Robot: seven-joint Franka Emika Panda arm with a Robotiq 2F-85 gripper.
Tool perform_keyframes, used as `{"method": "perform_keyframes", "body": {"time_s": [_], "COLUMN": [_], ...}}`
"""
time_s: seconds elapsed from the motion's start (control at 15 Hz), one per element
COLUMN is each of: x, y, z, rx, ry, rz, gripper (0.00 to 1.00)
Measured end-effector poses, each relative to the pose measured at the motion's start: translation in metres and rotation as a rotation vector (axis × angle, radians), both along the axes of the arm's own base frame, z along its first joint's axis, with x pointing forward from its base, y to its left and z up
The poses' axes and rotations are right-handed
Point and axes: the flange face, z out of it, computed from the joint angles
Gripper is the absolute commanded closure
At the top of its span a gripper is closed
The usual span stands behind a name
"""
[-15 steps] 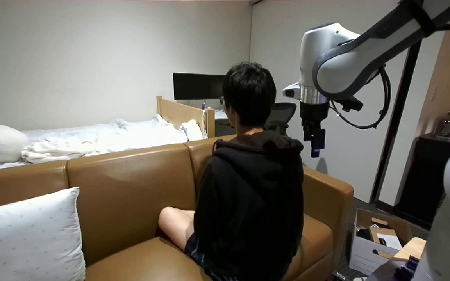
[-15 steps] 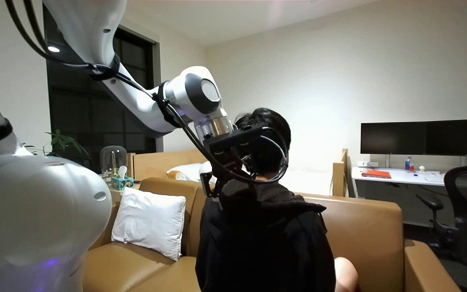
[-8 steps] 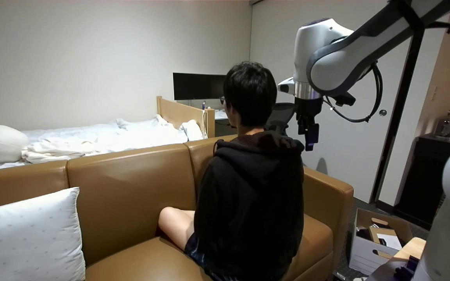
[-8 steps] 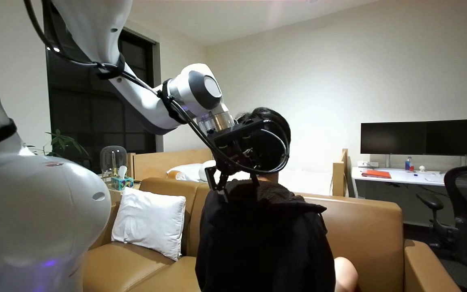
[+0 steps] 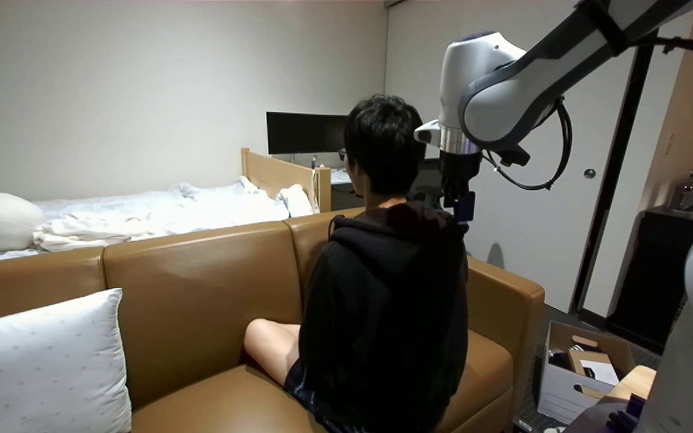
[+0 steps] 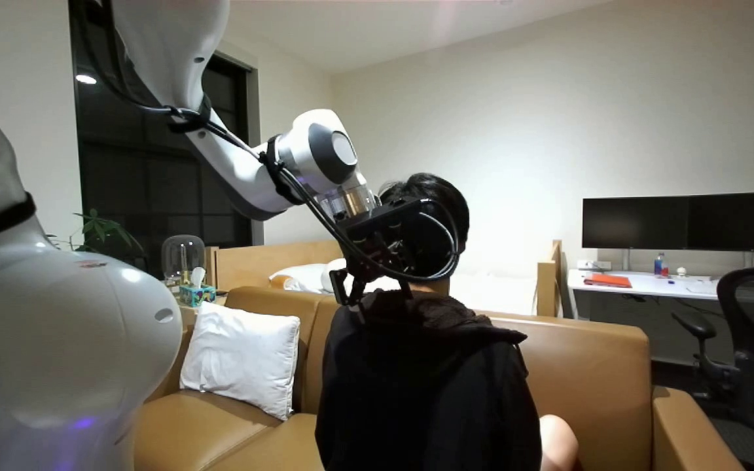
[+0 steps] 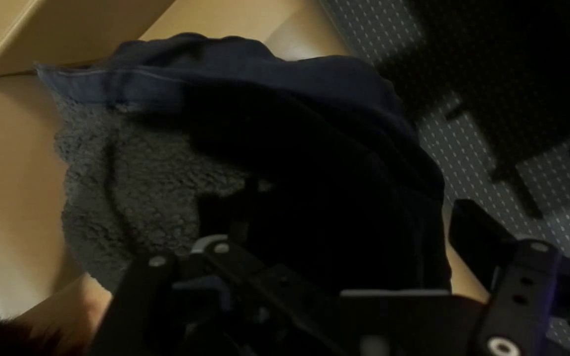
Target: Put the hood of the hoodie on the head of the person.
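The person sits on the sofa with their back to both exterior views, wearing the black hoodie. Their head has short black hair and is uncovered; in an exterior view my wrist hides part of the head. Behind the neck, the hood lies folded down on the upper back. Its fuzzy lining faces up in the wrist view. My gripper points down with its fingers apart, close above one shoulder side of the hood. Dark cloth lies beneath the jaws; whether they touch it I cannot tell.
The tan sofa surrounds the person, with a white pillow on it. A bed stands beyond the backrest. An open box is on the floor by the sofa arm. An office chair stands by a desk.
My gripper has moved towards the person's shoulder and slightly upward, its fingers staying apart. The person and the hood look the same.
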Motion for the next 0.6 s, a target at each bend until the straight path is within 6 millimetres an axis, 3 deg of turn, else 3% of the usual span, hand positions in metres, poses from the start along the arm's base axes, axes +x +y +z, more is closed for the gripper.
{"method": "perform_keyframes", "body": {"time_s": [0.6], "x": [0.0017], "y": [0.0034], "z": [-0.0018], "rx": [0.017], "ry": [0.006], "rz": [-0.006], "gripper": [0.00]}}
